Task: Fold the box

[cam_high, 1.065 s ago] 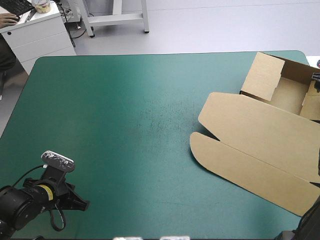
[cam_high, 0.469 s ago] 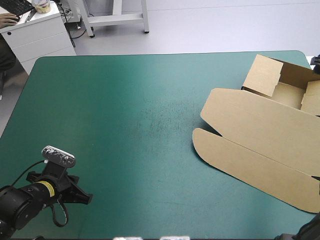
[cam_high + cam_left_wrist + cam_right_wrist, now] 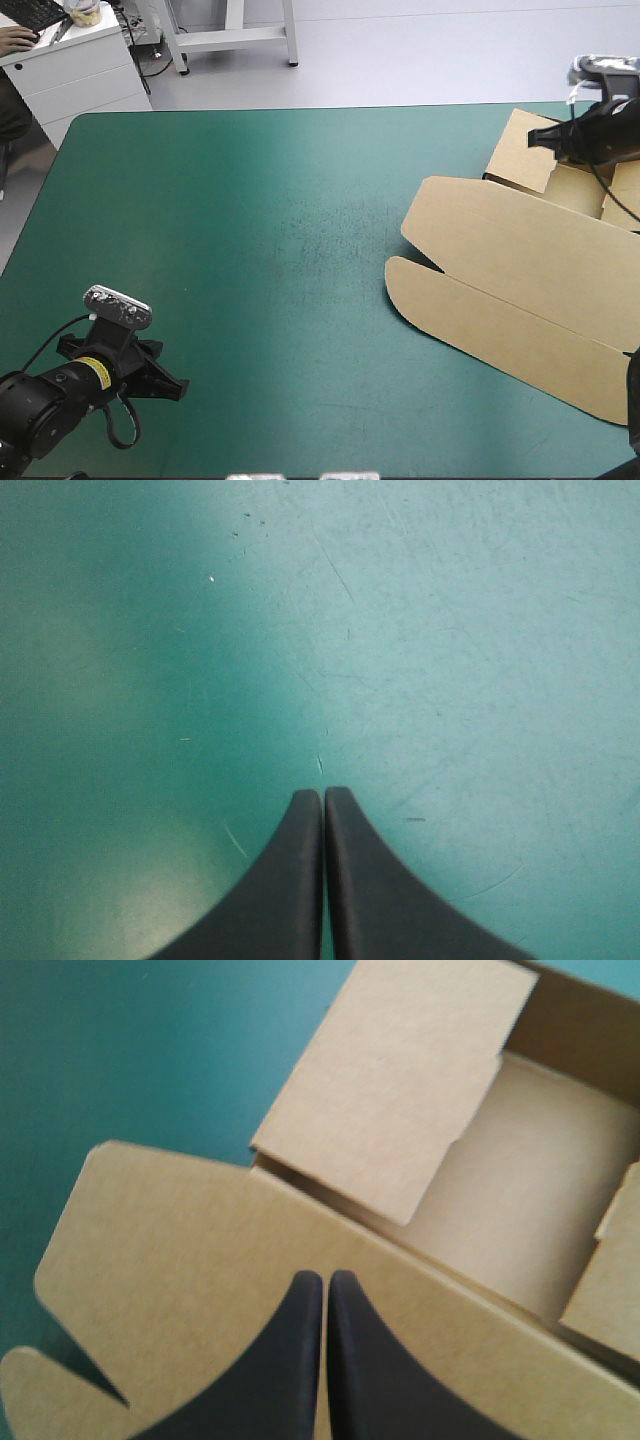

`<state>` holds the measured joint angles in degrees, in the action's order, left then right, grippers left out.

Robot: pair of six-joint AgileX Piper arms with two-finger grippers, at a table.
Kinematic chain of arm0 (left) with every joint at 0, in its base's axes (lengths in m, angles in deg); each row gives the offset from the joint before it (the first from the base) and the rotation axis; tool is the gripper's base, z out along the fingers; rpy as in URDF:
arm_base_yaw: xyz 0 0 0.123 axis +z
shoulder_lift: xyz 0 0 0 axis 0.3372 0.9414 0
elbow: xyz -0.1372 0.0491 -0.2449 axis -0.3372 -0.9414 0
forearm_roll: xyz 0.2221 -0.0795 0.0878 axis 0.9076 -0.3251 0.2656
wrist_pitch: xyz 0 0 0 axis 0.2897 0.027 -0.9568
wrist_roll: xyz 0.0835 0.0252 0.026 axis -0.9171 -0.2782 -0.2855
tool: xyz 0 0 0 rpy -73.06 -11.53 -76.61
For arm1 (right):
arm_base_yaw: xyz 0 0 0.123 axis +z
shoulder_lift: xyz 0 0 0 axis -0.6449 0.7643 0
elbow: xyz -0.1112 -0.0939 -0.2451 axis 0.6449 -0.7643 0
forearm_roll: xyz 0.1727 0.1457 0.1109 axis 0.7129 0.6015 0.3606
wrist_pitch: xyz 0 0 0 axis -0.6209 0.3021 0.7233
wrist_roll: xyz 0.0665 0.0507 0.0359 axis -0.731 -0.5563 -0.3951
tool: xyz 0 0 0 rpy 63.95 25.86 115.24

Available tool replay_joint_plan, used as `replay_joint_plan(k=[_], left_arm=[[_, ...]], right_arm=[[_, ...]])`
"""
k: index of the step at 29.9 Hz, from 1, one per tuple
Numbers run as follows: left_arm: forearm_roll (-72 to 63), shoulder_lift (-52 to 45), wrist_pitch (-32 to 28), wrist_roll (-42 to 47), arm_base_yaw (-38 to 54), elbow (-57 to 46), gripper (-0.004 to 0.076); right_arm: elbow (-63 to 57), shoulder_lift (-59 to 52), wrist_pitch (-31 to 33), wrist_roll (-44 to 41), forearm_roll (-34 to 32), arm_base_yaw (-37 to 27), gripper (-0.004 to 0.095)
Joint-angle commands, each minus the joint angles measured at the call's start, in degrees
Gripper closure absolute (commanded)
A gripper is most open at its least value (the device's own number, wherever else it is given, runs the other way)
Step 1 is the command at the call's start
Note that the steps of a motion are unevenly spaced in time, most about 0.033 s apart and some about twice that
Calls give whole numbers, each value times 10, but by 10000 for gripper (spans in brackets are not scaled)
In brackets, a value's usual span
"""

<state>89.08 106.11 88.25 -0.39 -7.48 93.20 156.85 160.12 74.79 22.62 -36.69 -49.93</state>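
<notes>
The brown box (image 3: 510, 250) lies open at the surface's (image 3: 250, 250) right side, its lid (image 3: 500, 320) flat, with the right tool (image 3: 325, 1278) closed and empty above it and the left tool (image 3: 322, 795) closed over bare teal-green cover (image 3: 480, 630).

Table (image 3: 180, 200) under a teal-green cover, corners rounded; faint dark scuff marks (image 3: 335, 225) near its middle; fine pale scratches (image 3: 335, 570) visible close up.

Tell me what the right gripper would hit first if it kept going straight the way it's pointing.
Probably the brown box: the right gripper, shut, points at its flat lid near the fold by the tray. Depth is unclear, so the raised side flap might come first.
</notes>
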Motion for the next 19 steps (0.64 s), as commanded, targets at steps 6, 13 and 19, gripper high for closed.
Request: replay_joint_plan(k=[6, 13, 19], left_arm=[[4, 0, -18, 2, -3, 13, 734], [4, 0, -18, 2, -3, 13, 734], [3, 0, -18, -2, -3, 11, 734]], right_arm=[[-173, -128, -53, 30, 6, 51, 911], [-341, -247, -96, 64, 40, 57, 911], [-468, -364, -112, 82, 62, 57, 911]])
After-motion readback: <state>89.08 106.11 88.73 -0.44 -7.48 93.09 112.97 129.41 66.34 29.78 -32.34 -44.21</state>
